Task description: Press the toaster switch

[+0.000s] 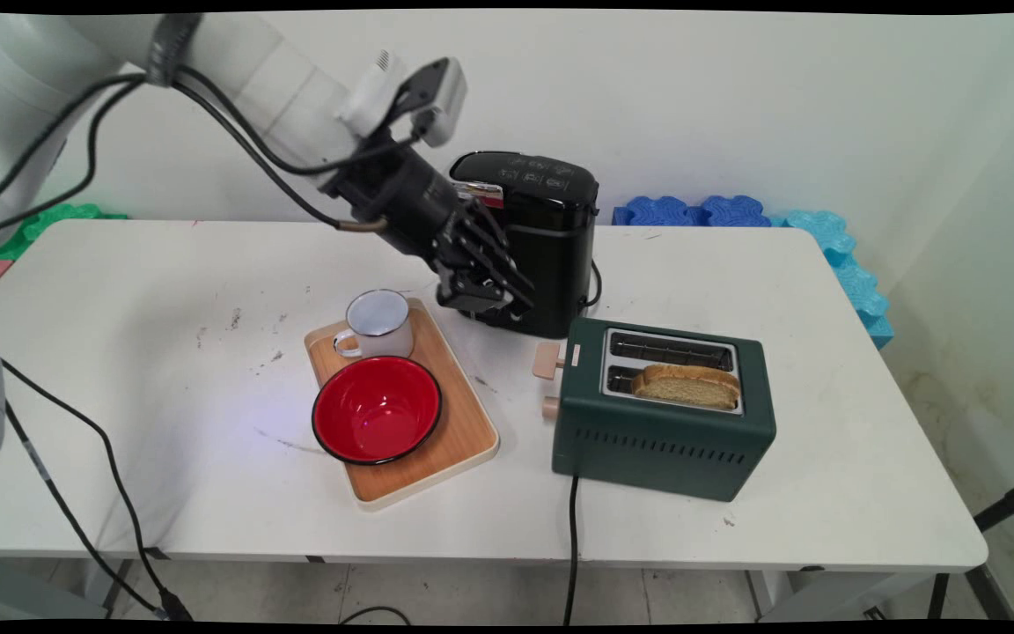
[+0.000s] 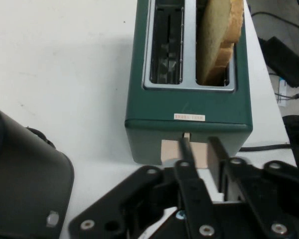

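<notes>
The gripper (image 1: 496,304) hangs over the table's (image 1: 164,352) middle, just before the black coffee machine (image 1: 555,238), its fingers (image 2: 185,149) drawn almost together and pinching nothing. To its right and nearer stands the green toaster (image 1: 661,440), probably heavy and stiff with smooth sides. Its beige lever (image 1: 548,361) looks the easiest place to hold, and the bread slice (image 1: 687,385) in the near slot is likely light and crumbly.

White table (image 1: 164,493) carries wooden tray (image 1: 472,436) with white enamel mug (image 1: 379,324) at far end, red bowl (image 1: 376,409) just beside it at near end. Right of tray: green two-slot toaster (image 1: 661,445), bread slice (image 1: 687,385) upright in near slot, far slot apparently bare; pale lever (image 1: 548,360) and knob (image 1: 550,407) on left end, black cord (image 1: 572,546) dropping off table edge. Black coffee machine (image 1: 551,255) behind. Blue foam pieces (image 1: 833,242) along wall, green piece (image 1: 49,220) at far left.
</notes>
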`<state>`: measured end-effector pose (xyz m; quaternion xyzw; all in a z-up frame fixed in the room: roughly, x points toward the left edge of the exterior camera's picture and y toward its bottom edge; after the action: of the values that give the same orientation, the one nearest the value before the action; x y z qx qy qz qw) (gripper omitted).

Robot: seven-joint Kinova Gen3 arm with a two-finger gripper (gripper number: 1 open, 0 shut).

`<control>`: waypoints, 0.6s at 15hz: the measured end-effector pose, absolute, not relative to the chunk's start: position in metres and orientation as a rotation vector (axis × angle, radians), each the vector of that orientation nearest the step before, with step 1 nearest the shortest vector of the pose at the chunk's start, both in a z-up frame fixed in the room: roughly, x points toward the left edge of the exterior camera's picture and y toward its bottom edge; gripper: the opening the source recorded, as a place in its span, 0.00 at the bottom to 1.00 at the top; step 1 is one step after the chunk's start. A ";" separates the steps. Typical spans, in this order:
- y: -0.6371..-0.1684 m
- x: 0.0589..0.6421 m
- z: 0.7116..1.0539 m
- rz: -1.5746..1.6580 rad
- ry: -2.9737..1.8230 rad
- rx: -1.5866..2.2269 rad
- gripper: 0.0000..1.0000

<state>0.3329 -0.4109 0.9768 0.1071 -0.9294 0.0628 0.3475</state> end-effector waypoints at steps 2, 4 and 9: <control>-0.412 0.325 0.971 0.162 -2.426 0.276 0.00; -0.412 0.317 0.965 0.157 -2.439 0.279 0.00; -0.412 0.302 0.951 0.146 -2.461 0.279 0.00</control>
<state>0.3024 -0.4117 0.9506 0.1064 -0.9383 0.0555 0.3242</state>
